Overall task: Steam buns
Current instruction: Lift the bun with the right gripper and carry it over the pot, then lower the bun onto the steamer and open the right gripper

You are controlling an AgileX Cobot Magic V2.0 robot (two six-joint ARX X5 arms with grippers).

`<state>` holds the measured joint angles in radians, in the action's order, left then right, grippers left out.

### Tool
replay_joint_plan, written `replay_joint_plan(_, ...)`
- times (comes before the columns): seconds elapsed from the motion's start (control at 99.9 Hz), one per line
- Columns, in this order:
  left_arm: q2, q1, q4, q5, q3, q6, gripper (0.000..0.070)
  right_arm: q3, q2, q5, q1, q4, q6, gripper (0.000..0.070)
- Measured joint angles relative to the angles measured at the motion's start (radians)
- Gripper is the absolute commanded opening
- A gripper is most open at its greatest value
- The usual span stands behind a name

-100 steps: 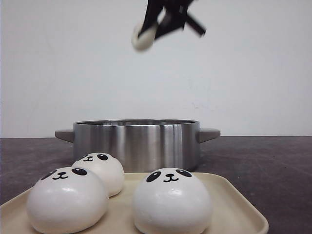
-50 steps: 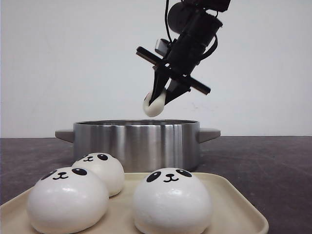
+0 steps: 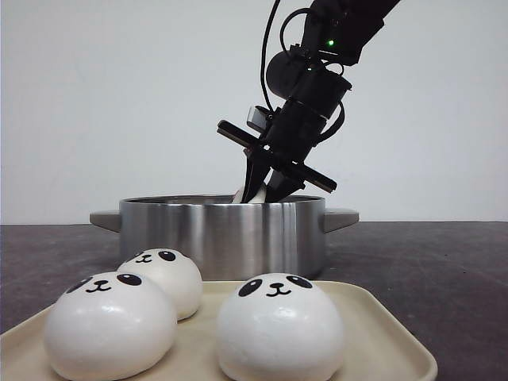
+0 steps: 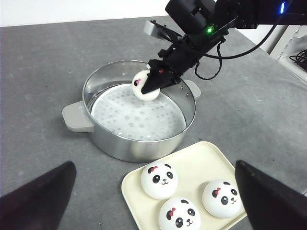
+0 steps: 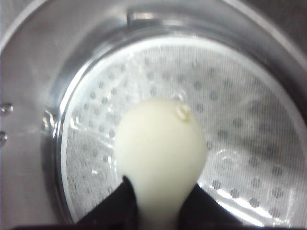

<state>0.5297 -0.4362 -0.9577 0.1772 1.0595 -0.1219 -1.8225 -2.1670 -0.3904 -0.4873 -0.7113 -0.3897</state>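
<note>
Gripping glossy white panda-faced bun (image 4: 144, 85) in right hand (image 3: 265, 189) over steamer pot (image 3: 222, 232). Showing perforated liner (image 5: 249, 143) only in wrist views. Left hand (image 4: 153, 196) spreading open.

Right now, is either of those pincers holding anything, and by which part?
The right pincer grips one panda bun by its sides, over the steamer pot. The left pincer is open, holding nothing.

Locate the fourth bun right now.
The fourth bun is clamped in the right end effector, just inside the steamer pot rim, above its perforated liner.
</note>
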Motion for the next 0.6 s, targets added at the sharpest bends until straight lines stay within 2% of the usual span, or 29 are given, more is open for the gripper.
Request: replay_joint_plan(0.601, 0.0, 0.0, -0.001, 0.0, 0.0, 0.0, 0.0672, 0.0, -0.028, -0.023, 0.004, -0.066, -0.01, 0.0)
